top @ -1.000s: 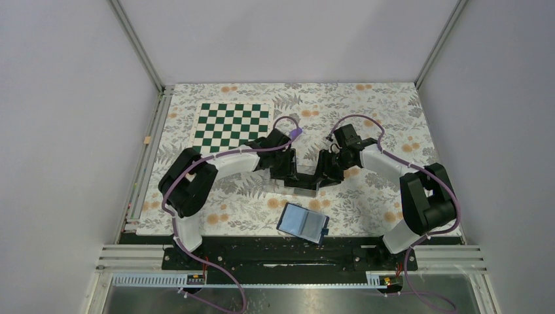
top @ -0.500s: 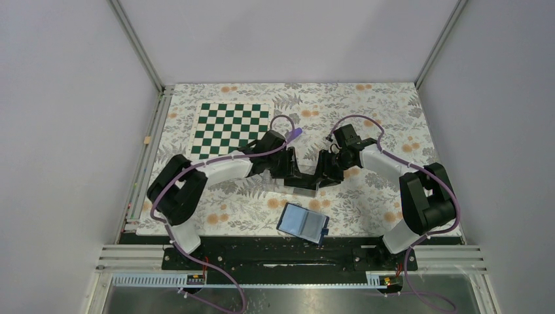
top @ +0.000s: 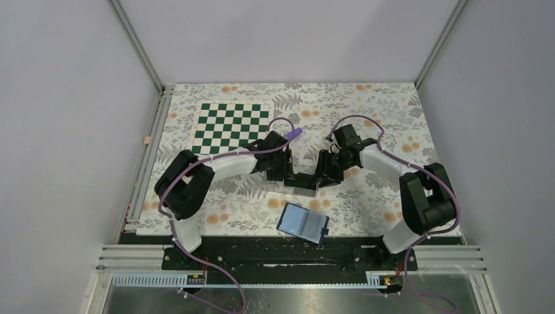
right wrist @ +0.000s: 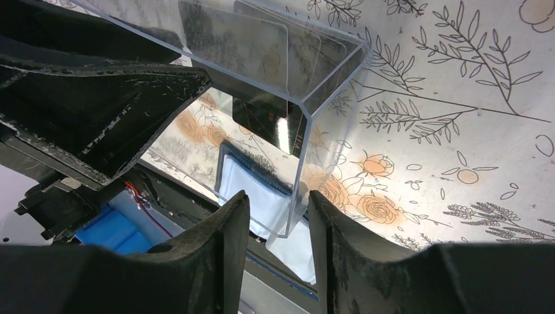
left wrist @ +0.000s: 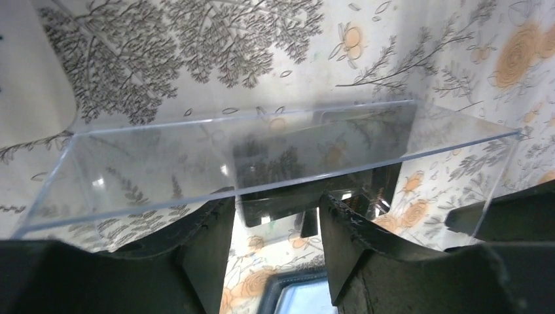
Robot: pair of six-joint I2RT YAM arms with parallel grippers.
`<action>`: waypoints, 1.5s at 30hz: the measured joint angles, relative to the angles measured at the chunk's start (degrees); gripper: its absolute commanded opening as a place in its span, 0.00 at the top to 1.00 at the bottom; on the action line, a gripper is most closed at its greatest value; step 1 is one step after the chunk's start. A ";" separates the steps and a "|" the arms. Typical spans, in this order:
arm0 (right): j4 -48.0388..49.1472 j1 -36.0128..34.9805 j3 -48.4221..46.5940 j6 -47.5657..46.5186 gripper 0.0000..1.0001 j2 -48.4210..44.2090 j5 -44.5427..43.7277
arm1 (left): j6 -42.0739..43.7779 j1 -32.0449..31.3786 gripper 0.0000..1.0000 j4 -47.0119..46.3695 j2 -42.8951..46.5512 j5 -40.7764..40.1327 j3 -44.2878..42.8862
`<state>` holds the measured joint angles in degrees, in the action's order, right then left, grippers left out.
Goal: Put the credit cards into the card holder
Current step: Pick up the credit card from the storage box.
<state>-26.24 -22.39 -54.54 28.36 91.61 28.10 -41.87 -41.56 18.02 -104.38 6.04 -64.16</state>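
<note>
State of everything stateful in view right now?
card holder: open, lying flat, untouched
clear tray: holding cards, between both grippers
cards: standing inside the tray
left gripper: jaws apart at tray wall, grip unclear
right gripper: jaws apart astride tray corner, grip unclear
checkerboard mat: flat, far left

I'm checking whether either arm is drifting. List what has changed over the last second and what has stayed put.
The left arm swung its elbow out leftward, then back almost to its start; the left fingers edged slightly left at the middle of the clear tray. Nothing visibly gripped or released. The right fingers, tray, card holder and chessboard stayed put.
</note>
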 measured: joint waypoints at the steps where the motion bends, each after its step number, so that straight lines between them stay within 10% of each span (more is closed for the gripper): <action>1: 0.00 0.00 0.00 0.00 0.55 0.00 0.00 | -0.22 0.02 0.51 -0.44 -0.31 0.46 -0.02; 45: -0.28 0.00 0.20 -0.07 0.55 0.00 0.07 | -3.61 -0.22 0.68 -13.62 -2.67 7.82 2.56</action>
<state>-26.52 -22.39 -54.35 28.29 91.61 28.16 -45.47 -41.78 4.40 -107.04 13.87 -61.60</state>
